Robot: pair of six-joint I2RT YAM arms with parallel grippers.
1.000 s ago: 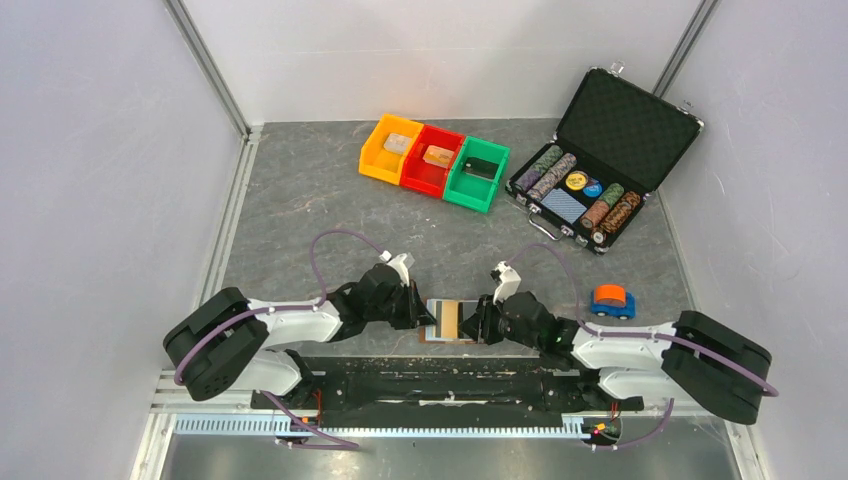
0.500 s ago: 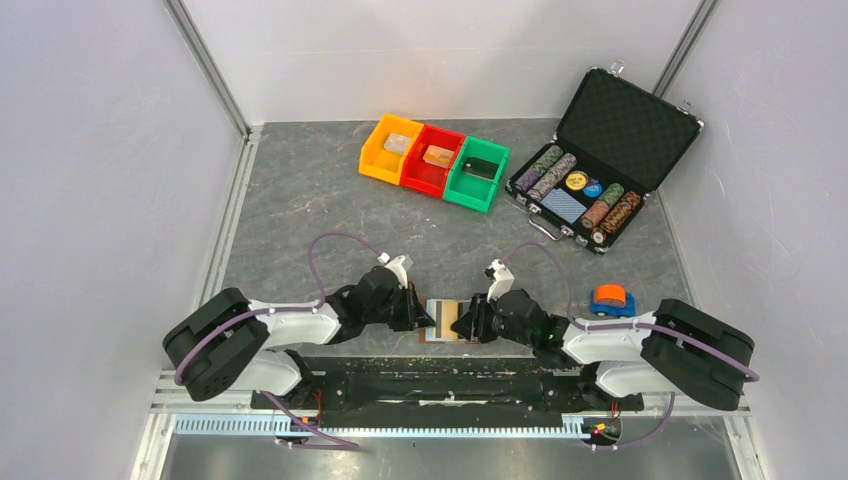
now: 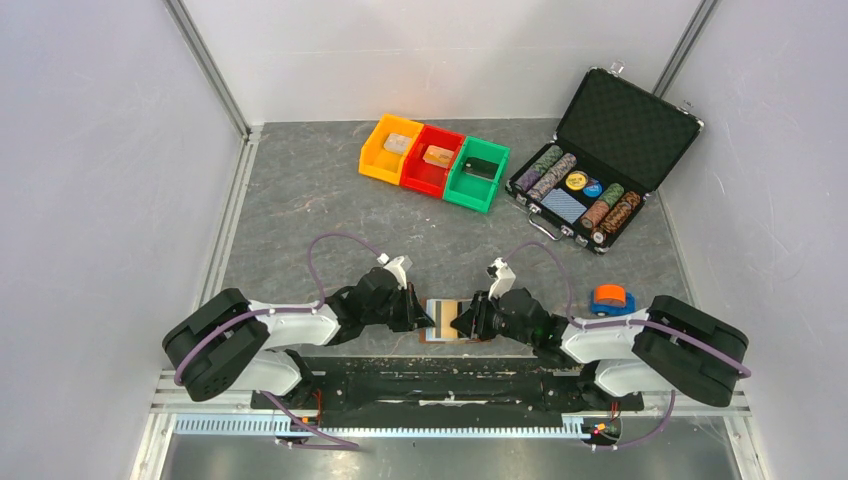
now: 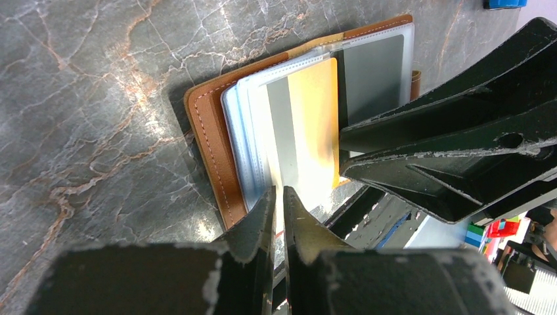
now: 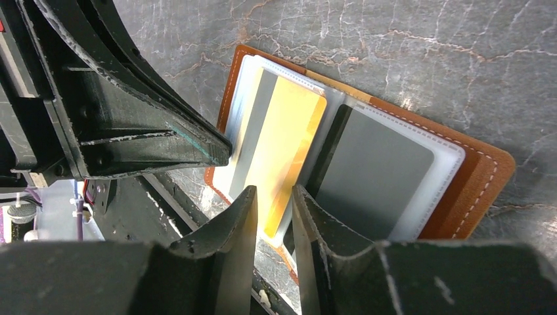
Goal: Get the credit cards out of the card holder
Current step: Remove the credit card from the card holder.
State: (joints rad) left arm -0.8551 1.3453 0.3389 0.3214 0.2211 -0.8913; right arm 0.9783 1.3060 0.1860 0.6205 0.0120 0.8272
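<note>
The brown leather bifold card holder (image 4: 209,154) lies open and flat on the grey table (image 4: 98,98), near its front edge. Its pale clear sleeves hold a gold, grey-striped card (image 4: 314,125) and a dark grey card (image 4: 374,72).

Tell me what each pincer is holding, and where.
Left pincer looks shut on a sleeve edge of the card holder; right pincer is open over an end of the gold card, holding nothing.

1. Robot lab test cell.
2. Walled by bare white panels (image 3: 100,150) on aluminium struts (image 3: 205,65).
3. Fitted with two arms (image 3: 290,322) bolted to a rail (image 3: 440,388).
4. Stocked with unrelated props: coloured bins (image 3: 434,160), poker chip case (image 3: 600,160), tape roll (image 3: 610,298).
</note>
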